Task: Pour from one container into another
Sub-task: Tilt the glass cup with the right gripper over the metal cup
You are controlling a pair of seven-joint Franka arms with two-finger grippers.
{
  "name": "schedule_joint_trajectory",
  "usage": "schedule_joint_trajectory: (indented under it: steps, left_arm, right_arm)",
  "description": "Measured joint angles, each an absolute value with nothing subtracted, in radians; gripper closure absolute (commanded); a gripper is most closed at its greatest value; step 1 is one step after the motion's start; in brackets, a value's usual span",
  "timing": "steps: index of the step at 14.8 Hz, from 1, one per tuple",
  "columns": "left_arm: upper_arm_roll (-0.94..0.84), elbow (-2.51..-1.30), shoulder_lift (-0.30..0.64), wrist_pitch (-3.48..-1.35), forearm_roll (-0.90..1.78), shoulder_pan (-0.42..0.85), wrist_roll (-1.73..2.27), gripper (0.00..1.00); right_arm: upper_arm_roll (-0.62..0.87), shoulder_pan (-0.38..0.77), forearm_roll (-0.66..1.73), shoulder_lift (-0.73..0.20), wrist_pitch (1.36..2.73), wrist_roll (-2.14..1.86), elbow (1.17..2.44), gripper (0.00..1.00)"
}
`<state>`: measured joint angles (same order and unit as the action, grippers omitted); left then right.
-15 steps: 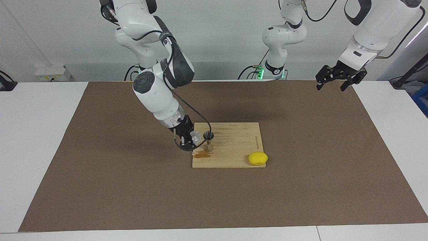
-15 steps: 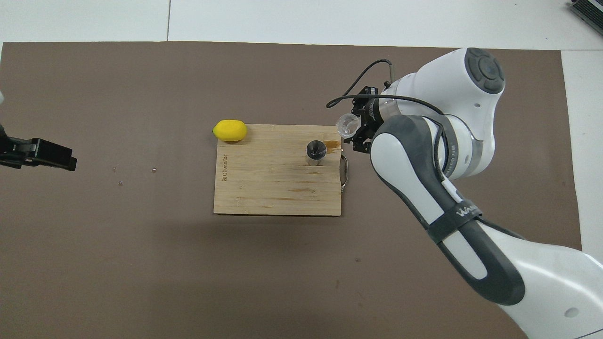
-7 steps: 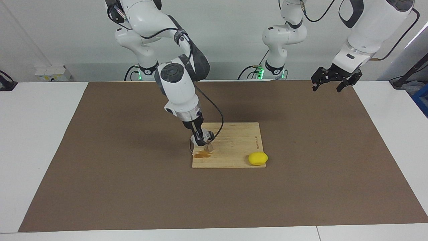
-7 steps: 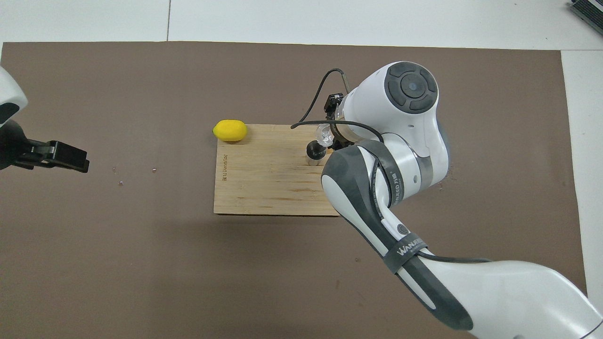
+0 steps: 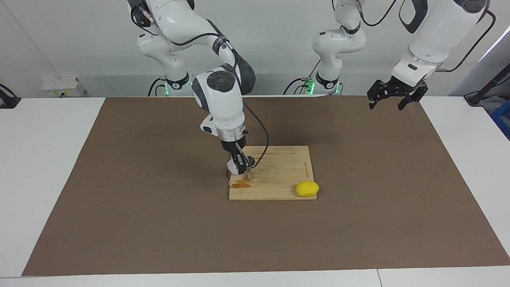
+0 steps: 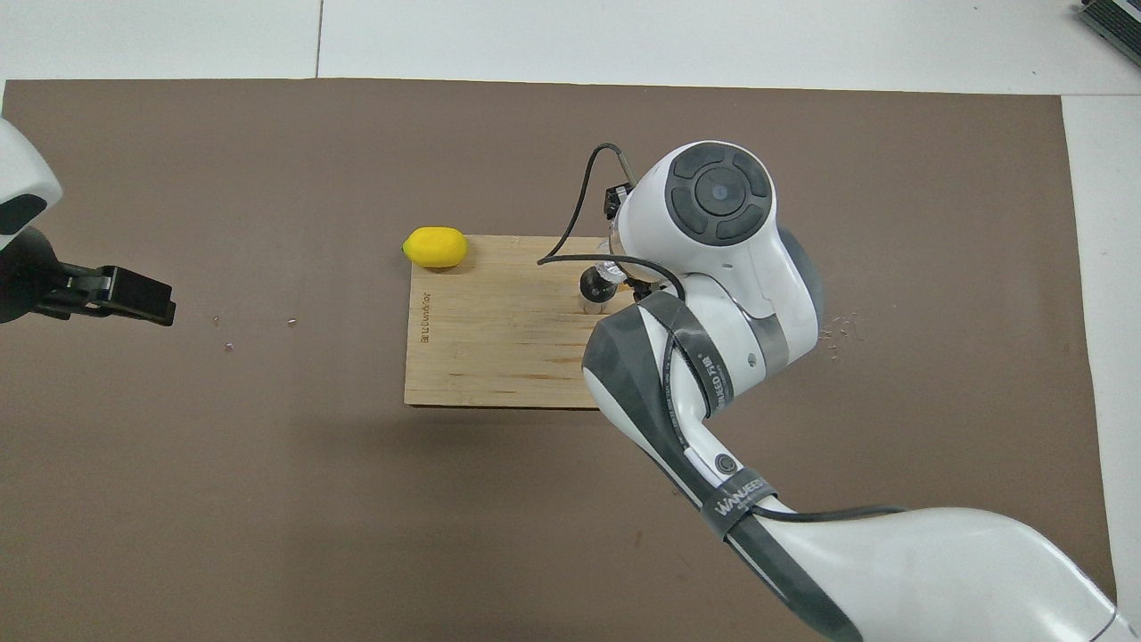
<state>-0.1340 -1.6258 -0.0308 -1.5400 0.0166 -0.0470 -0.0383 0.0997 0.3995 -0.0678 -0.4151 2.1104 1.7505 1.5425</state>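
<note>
My right gripper (image 5: 238, 166) points straight down and is shut on the clear glass tumbler (image 5: 232, 166). It holds the tumbler low over the wooden cutting board (image 5: 279, 175), right beside the metal jigger (image 5: 249, 174). The jigger stands upright on the board's edge toward the right arm's end. In the overhead view the right arm's wrist covers most of the tumbler (image 6: 613, 267), and the jigger's open mouth (image 6: 595, 285) shows beside it. I cannot tell the tumbler's tilt. My left gripper (image 5: 385, 101) hangs open and empty over the middle of the mat's side at the left arm's end and waits.
A yellow lemon (image 5: 306, 188) lies at the board's corner farther from the robots, toward the left arm's end. A brown liquid stain (image 5: 240, 184) lies on the board just farther from the robots than the jigger. A brown mat (image 5: 159, 223) covers the table.
My right arm has swung its wrist from a sideways tilt to pointing straight down, carrying the tumbler in against the jigger. My left gripper has drifted slightly.
</note>
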Motion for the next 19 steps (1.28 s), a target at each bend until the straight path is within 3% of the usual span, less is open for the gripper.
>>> schedule_joint_trajectory:
  steps: [19]
  left_arm:
    - [-0.131,-1.629,-0.031,-1.551,0.017,-0.047,-0.038,0.0]
  right_arm:
    - [0.099,0.438,-0.242,-0.415,2.088,1.75,1.564,1.0]
